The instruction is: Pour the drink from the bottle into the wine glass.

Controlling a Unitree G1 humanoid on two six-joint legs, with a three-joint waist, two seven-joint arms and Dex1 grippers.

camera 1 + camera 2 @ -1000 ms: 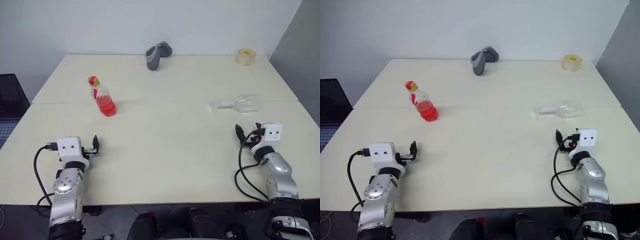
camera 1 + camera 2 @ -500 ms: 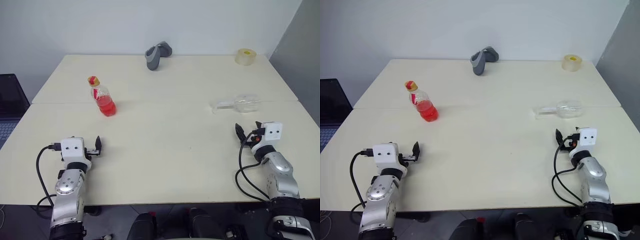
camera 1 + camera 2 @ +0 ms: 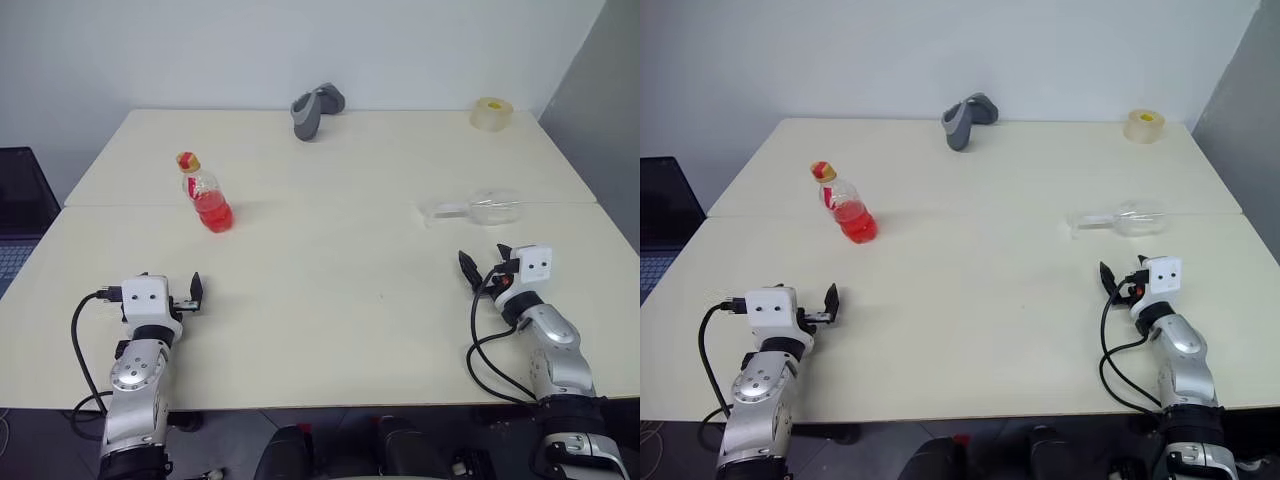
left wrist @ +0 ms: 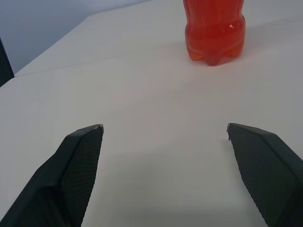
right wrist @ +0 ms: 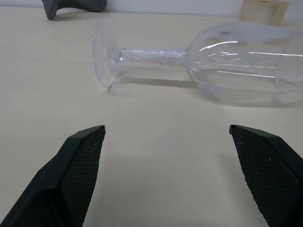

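Wine glass [image 5: 199,61] on its side, bottle [image 3: 205,193] upright, apparently capped.

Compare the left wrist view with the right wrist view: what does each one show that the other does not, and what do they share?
Left wrist view: the bottle's lower body, upright, filled with red-orange drink, ahead of the open left gripper.

Right wrist view: the wine glass lying on its side, a grey object and a yellowish tape roll beyond, ahead of the open right gripper.

Both: the pale table and two black fingers spread apart, holding nothing.

Two cream tables [image 3: 330,300] abut before a pale wall [image 3: 300,50].
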